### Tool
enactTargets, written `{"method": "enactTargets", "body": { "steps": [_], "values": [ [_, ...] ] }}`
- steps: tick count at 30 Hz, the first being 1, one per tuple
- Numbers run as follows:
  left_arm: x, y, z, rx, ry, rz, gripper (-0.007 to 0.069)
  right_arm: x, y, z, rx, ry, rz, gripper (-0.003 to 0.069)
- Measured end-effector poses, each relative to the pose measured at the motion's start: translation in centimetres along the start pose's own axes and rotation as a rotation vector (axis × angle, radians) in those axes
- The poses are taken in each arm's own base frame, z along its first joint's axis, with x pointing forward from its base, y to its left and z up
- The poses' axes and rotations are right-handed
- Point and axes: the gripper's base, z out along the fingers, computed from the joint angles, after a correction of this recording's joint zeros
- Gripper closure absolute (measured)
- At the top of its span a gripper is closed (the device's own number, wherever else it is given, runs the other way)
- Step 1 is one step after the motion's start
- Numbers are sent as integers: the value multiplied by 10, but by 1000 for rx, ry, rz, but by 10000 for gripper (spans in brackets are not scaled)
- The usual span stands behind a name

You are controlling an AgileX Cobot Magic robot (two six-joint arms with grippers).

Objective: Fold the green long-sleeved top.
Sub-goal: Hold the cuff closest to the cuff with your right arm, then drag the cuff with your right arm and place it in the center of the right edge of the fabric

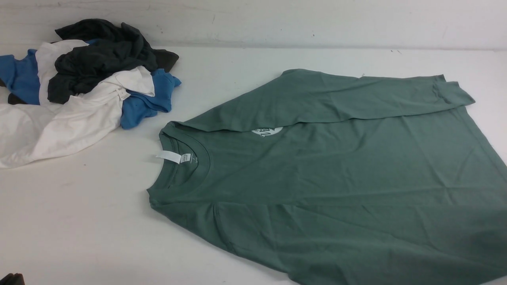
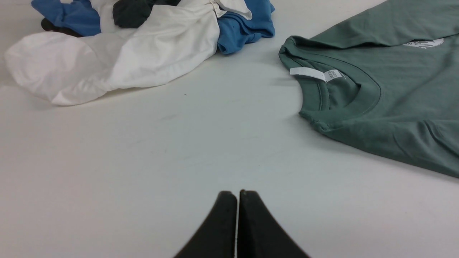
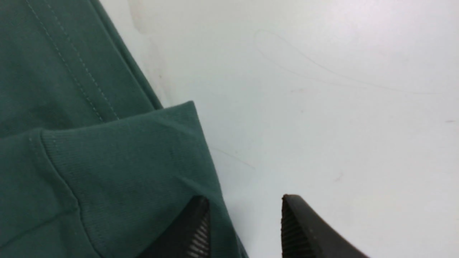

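Right end effector (image 3: 244,200) astride green top (image 3: 107,161) edge

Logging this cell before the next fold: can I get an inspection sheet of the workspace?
Surface: white table, faint marks.
Job's things: green long-sleeved top lies flat, collar toward the robot's left, one sleeve folded across the chest.
Clutter: pile of clothes, blue, white and dark, far left, apart from the top.
End effectors: left end effector shut, empty, above bare table; right end effector open, at the edge of the sleeve cuff.
Cables: nothing seen.
Surroundings: white wall behind the table.
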Motion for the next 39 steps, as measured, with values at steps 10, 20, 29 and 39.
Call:
{"method": "enactTargets", "body": {
  "steps": [10,20,29,39],
  "values": [
    [0,0,0,0,0,0,629,0,3,13,-14,43,3,552],
    [0,0,0,0,0,0,629,-12,-2,-38,-16,-167,6,667],
    [0,0,0,0,0,0,629,-44,14,-133,-88,-505,-33,668],
    [0,0,0,0,0,0,629,-111,97,-195,-225,-801,-251,668]
  ]
}}
